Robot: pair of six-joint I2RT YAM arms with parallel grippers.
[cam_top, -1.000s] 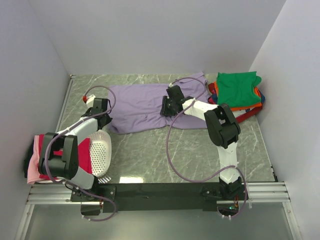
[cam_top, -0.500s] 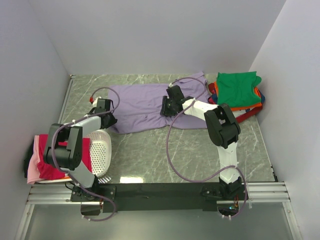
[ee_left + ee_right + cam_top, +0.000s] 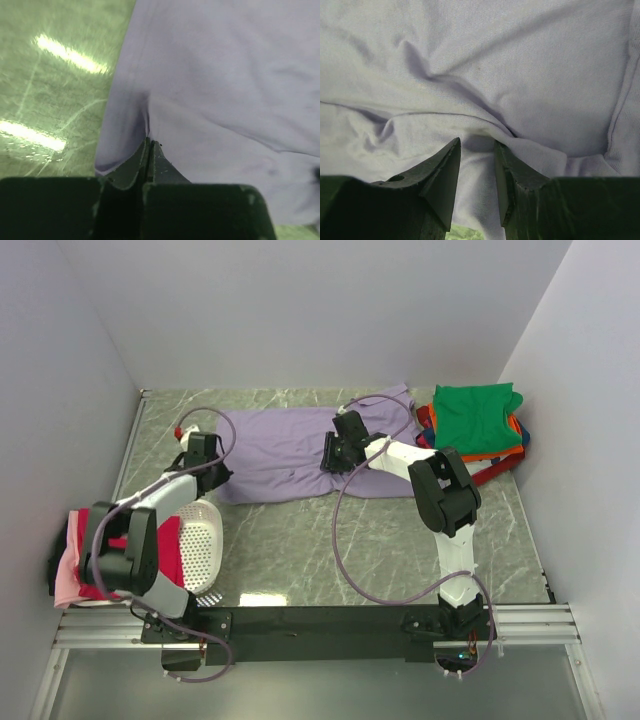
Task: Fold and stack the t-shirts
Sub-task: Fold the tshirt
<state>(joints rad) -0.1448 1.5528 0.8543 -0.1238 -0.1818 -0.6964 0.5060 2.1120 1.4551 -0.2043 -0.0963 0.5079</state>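
The chief risk is a thin grip. The left gripper (image 3: 150,143) is fully closed on only a small tuck at the edge of the shirt (image 3: 225,75), so a quick lift, or a pull away from the other arm, could slide the cloth out and drop that side. A second risk is uneven tension. The right gripper (image 3: 476,145) has its jaws about half apart with a thick ridge of cloth bunched between the tips. Creases converging there suggest it has hold, though I cannot tell how firmly. If one arm travels farther than the other, the shirt will likely twist and fold crooked. A low carry could also drag trailing cloth over the stack (image 3: 475,418), which sits just beyond the right gripper on its right. The shirt lies flat on the table (image 3: 50,75), spread ahead and to the right of the left gripper. That gripper's tips sit at the shirt's left edge, with bare table to their left. Under the right gripper the wrinkled cloth reaches out on every side, and the shirt spans the gap between the two grippers.
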